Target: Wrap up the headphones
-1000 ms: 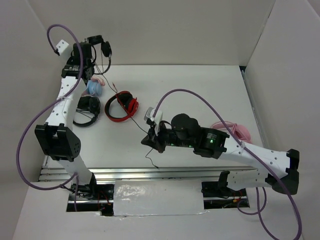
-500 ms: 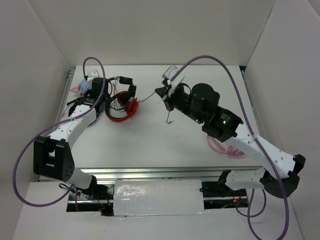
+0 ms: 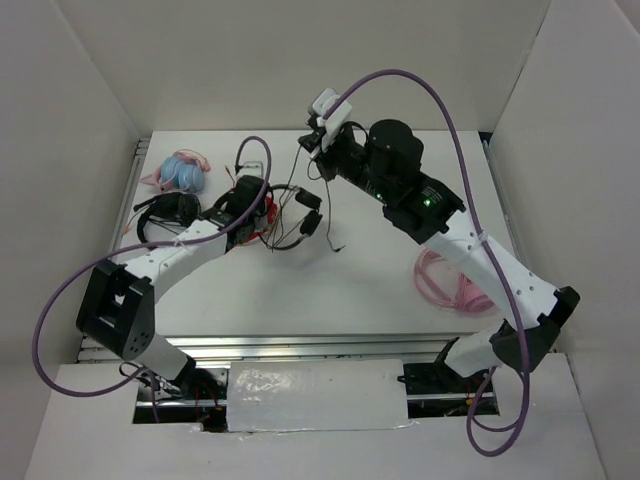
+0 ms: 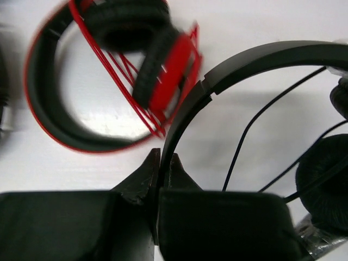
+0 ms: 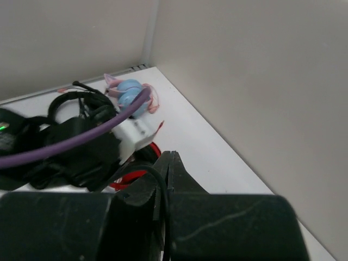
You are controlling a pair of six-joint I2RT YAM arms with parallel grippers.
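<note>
The black headphones (image 3: pixel 311 222) hang above the table's middle left, held by the thin headband (image 4: pixel 261 54). My left gripper (image 3: pixel 268 214) is shut on that headband (image 4: pixel 163 163). One earcup (image 4: pixel 326 182) and the thin cable (image 4: pixel 253 128) show at the right of the left wrist view. My right gripper (image 3: pixel 312 146) is raised at the back centre, shut on the black cable (image 5: pixel 164 187). The cable's loose end dangles down beside the earcups (image 3: pixel 334 240).
Red-and-black headphones (image 3: pixel 258 218) (image 4: pixel 109 81) lie under my left gripper. A bulkier black headset (image 3: pixel 165 212) (image 5: pixel 76 103) and a blue-pink item (image 3: pixel 183 170) (image 5: pixel 130 92) sit at the back left. A pink cable coil (image 3: pixel 450 282) lies at the right.
My left gripper has carried the headphones from the back left toward the middle, over the red-and-black headphones. My right gripper has swung from the near middle up to the back centre with the cable.
</note>
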